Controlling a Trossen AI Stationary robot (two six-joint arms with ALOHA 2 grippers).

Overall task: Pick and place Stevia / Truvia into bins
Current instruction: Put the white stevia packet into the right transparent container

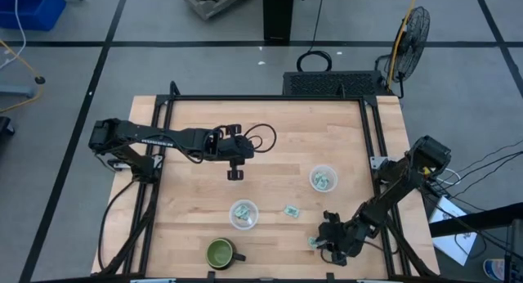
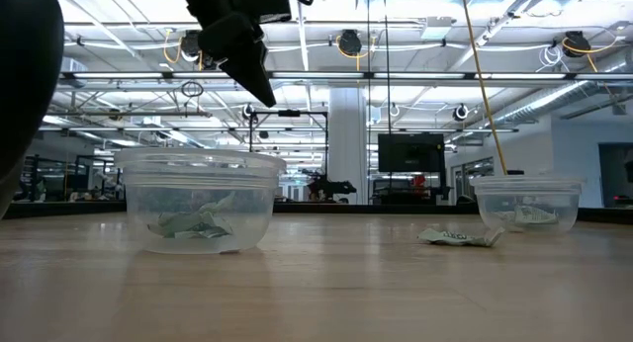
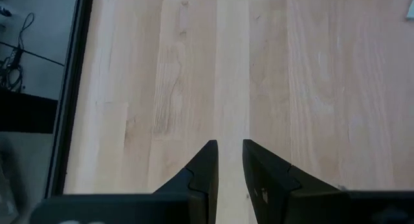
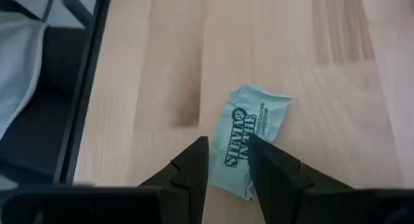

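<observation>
While both cups (image 1: 243, 213) hold packets (image 1: 324, 181).

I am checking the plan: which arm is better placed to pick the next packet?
Right. The right gripper straddles a packet near the table's front edge, while the left gripper hovers over bare wood.

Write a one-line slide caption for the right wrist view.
Right gripper straddles a pale green Stevia packet lying flat on the wooden table near its edge, fingers slightly apart.
</observation>
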